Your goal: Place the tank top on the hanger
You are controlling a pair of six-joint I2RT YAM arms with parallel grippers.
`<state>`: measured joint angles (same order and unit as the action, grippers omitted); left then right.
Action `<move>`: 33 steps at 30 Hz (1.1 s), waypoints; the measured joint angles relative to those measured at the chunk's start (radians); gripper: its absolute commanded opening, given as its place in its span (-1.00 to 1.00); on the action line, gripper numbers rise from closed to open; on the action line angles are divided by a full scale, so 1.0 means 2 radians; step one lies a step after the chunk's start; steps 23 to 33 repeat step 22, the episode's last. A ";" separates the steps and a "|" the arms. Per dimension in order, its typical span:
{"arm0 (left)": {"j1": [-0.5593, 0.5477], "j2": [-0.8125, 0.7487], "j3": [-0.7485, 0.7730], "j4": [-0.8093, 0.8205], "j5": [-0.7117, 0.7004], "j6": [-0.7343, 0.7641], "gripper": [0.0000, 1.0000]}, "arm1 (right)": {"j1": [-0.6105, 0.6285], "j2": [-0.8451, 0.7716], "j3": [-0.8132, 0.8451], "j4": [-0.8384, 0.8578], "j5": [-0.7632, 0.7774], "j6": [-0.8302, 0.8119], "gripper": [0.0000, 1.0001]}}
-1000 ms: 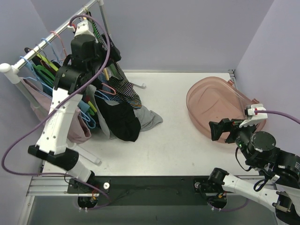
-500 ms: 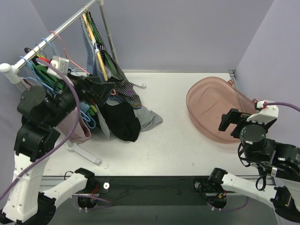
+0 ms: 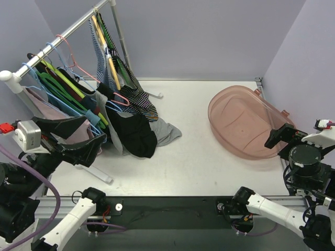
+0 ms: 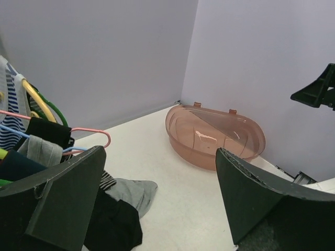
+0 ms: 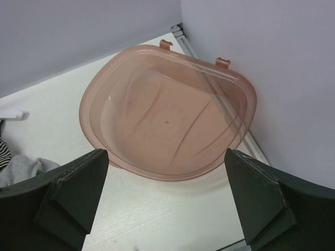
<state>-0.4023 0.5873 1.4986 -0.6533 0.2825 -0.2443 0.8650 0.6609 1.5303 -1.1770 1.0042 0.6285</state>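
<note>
Since the tank top appears to hang from the green hanger on the rail, the hanging step looks finished. The left gripper is high beside the rack, spread wide and empty. The right gripper is equally wide and empty near the pink basin. What remains, I judge, is only parking both arms.
</note>
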 measured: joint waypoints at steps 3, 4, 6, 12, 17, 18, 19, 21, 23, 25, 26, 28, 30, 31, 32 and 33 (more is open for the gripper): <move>0.000 -0.002 -0.001 -0.013 -0.009 0.009 0.95 | -0.016 0.010 0.001 -0.007 -0.004 -0.004 1.00; 0.000 -0.002 -0.002 -0.018 -0.012 0.011 0.95 | -0.017 0.015 0.001 -0.008 -0.006 -0.007 1.00; 0.000 -0.002 -0.005 -0.028 -0.021 0.016 0.95 | -0.017 0.024 0.001 -0.009 -0.008 -0.014 1.00; 0.000 -0.003 -0.006 -0.040 -0.057 0.033 0.95 | -0.017 0.038 0.000 -0.007 -0.007 -0.039 1.00; 0.000 -0.004 -0.006 -0.047 -0.072 0.040 0.95 | -0.017 0.038 -0.010 0.004 -0.004 -0.062 1.00; 0.000 -0.004 -0.006 -0.049 -0.073 0.041 0.95 | -0.017 0.038 -0.013 0.006 -0.003 -0.066 1.00; 0.000 -0.004 -0.006 -0.050 -0.074 0.043 0.95 | -0.017 0.038 -0.015 0.007 -0.001 -0.070 1.00; 0.000 -0.004 -0.006 -0.051 -0.076 0.046 0.94 | -0.017 0.037 -0.019 0.008 0.005 -0.080 1.00; 0.000 -0.004 -0.006 -0.051 -0.076 0.048 0.95 | -0.017 0.037 -0.021 0.009 0.007 -0.083 1.00; 0.000 -0.004 -0.006 -0.051 -0.076 0.048 0.95 | -0.017 0.037 -0.021 0.009 0.007 -0.083 1.00; 0.000 -0.004 -0.006 -0.051 -0.076 0.048 0.95 | -0.017 0.037 -0.021 0.009 0.007 -0.083 1.00; 0.000 -0.004 -0.006 -0.051 -0.076 0.048 0.95 | -0.017 0.037 -0.021 0.009 0.007 -0.083 1.00; 0.000 -0.004 -0.006 -0.051 -0.076 0.048 0.95 | -0.017 0.037 -0.021 0.009 0.007 -0.083 1.00; 0.000 -0.004 -0.006 -0.051 -0.076 0.048 0.95 | -0.017 0.037 -0.021 0.009 0.007 -0.083 1.00; 0.000 -0.004 -0.006 -0.051 -0.076 0.048 0.95 | -0.017 0.037 -0.021 0.009 0.007 -0.083 1.00; 0.000 -0.004 -0.006 -0.051 -0.076 0.048 0.95 | -0.017 0.037 -0.021 0.009 0.007 -0.083 1.00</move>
